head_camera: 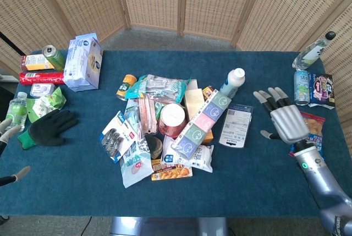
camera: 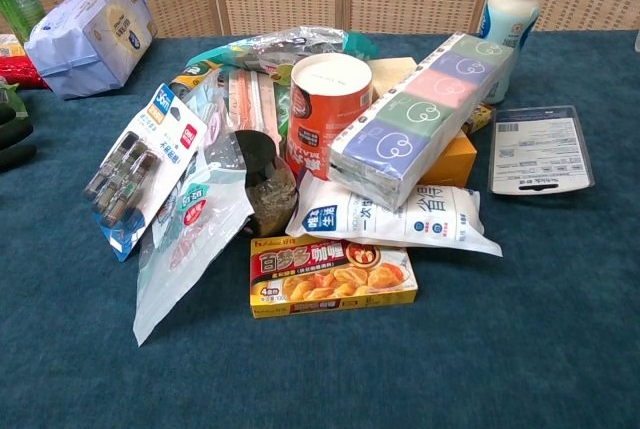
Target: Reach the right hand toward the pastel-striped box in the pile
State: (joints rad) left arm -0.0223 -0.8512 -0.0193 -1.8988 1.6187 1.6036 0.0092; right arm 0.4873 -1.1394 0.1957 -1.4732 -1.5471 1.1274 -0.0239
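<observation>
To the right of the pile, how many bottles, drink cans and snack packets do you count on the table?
Bottles: 2
Drink cans: 1
Snack packets: 2
Total: 5

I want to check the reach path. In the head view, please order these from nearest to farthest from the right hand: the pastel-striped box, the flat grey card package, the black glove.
From the right hand:
1. Flat grey card package, just left of the hand, outside the pile.
2. Pastel-striped box, on the pile's right side.
3. Black glove, at the table's far left edge.
</observation>
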